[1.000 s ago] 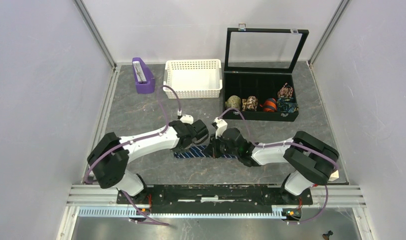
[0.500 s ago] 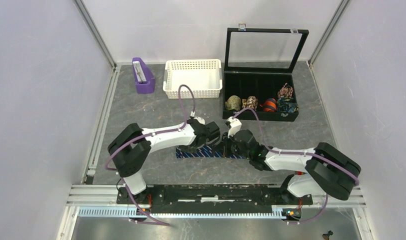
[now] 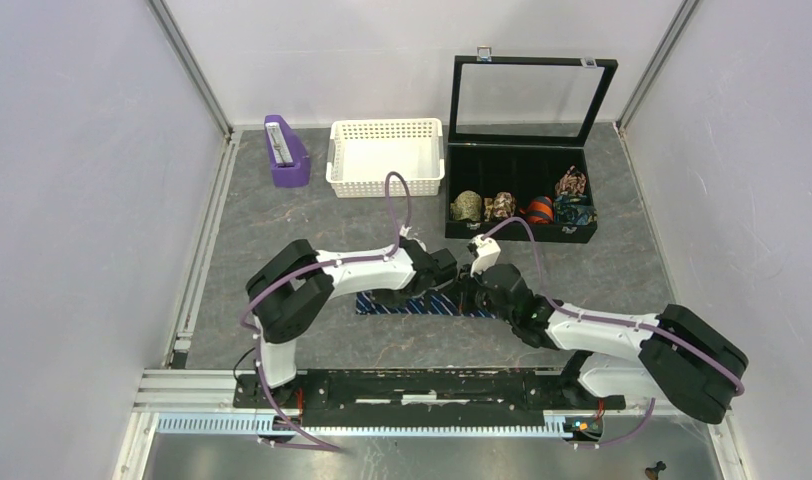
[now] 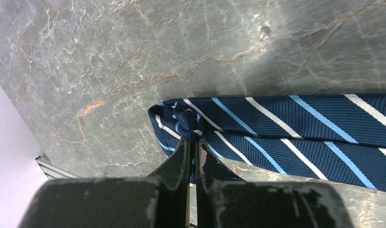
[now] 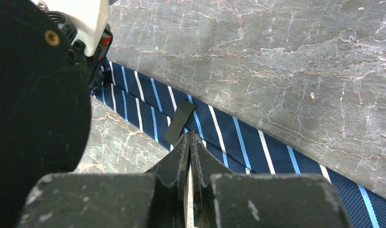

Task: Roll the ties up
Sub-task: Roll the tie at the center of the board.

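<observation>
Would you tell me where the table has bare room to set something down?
Bare table lies left of the tie, in front of the purple holder, and right of it, before the black case. Crowded in the middle: left claw is at the tie's left end, right claw near its middle.

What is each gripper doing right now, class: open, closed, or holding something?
Left gripper: closed, pinching the folded end of the striped tie.
Right gripper: closed at the tie; grip unclear.

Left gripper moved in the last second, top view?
Yes. The left gripper, shut on the tie, has shifted slightly right, still below the white basket.
</observation>
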Controlling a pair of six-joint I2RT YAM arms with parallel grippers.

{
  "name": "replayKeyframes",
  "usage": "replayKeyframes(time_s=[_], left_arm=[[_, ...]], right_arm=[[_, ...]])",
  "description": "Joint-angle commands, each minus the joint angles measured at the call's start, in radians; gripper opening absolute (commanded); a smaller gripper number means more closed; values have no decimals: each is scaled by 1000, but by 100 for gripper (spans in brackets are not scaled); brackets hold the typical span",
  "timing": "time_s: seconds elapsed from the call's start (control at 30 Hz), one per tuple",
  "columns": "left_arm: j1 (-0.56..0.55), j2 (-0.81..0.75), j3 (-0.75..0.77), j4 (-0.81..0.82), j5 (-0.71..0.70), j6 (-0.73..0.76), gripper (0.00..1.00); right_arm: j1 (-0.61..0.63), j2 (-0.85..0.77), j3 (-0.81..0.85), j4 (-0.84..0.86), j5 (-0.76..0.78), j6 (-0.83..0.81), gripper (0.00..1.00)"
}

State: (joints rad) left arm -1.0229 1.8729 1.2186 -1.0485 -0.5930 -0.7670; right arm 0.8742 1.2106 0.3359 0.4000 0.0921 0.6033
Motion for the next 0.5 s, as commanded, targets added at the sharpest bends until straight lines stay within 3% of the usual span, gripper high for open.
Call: replayKeyframes(time_s=[0.0, 0.13, 0.47], left_arm=[[-11, 44, 60, 8, 10, 31, 9], [-12, 63, 70, 18, 25, 33, 21], [-11, -3, 40, 83, 76, 43, 38]], right_arm=[[-6, -29, -17, 3, 33, -15, 7], [-6, -37, -24, -1, 33, -14, 7], [-6, -42, -19, -7, 23, -15, 7]])
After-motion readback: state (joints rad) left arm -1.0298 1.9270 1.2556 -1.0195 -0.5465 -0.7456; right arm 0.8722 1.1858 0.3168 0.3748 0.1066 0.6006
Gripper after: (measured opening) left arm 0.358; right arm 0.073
